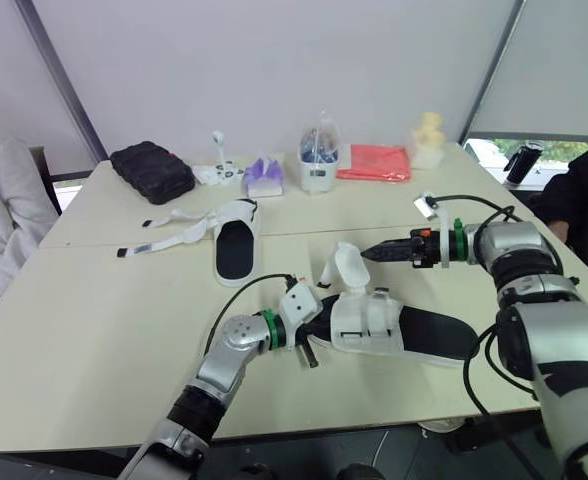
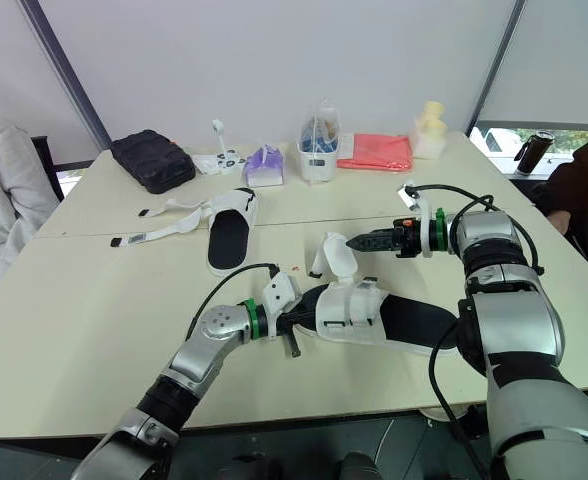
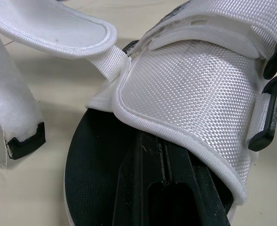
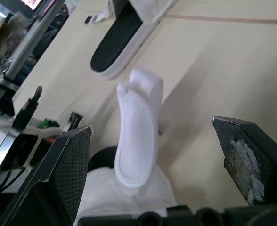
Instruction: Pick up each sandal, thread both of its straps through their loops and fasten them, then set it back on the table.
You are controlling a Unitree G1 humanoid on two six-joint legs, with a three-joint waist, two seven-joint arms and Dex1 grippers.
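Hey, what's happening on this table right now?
The robot is working on the near sandal, which lies on the table. Its left gripper is shut, its fingers tucked under the white upper at one end, while the open right gripper points at the loose strap standing upright, not gripping it yet. The second sandal lies farther back, straps unfastened.

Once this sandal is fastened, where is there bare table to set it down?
Widest free patch: the near-left of the cream table, bordered by the far white black-soled sandal with its splayed straps and the left arm. A smaller one lies between that sandal and the red cloth. Crowded: the back edge, from the black padded pouch to the white tub.
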